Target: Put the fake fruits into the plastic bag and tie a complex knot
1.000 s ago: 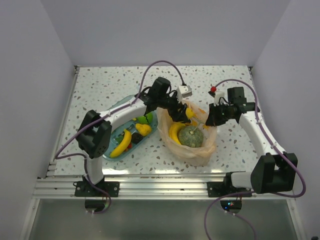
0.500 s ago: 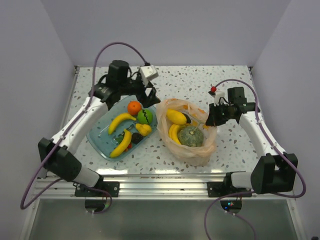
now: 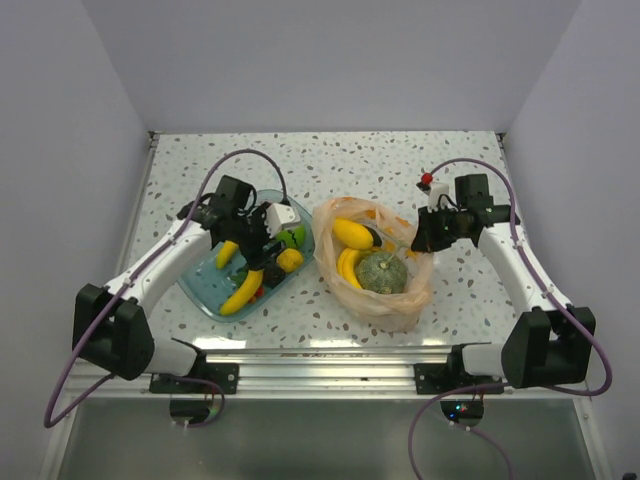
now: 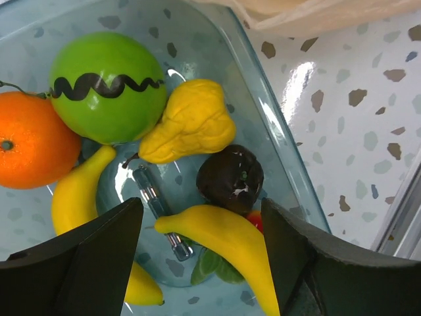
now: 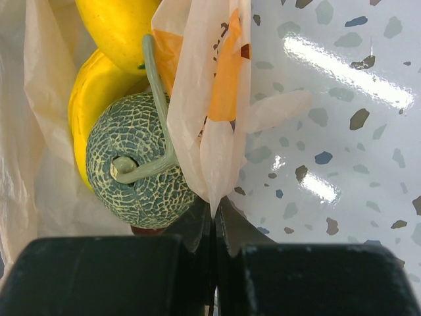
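The peach-orange plastic bag (image 3: 400, 300) lies open at mid-table with a grey-green melon (image 3: 382, 272), a banana and a yellow squash inside; no knot is in view. My right gripper (image 5: 214, 205) is shut on the bag's right rim (image 5: 209, 112), beside the melon (image 5: 135, 164). My left gripper (image 4: 198, 214) hangs open low over the blue tray (image 4: 276, 125), a banana (image 4: 227, 240) lying between its fingers untouched. Around it lie a dark plum (image 4: 230, 178), a small yellow piece (image 4: 191, 122), a green ball (image 4: 105, 85), an orange (image 4: 33, 138) and another banana (image 4: 75, 197).
The clear blue tray (image 3: 200, 283) sits left of the bag, almost touching it. A metal rail (image 3: 320, 365) runs along the near table edge between the arm bases. White walls close in the speckled table on three sides.
My left arm left the bag, where the yellow squash now lies, swung out left and came down low over the tray with its jaws open. The right arm has not moved.
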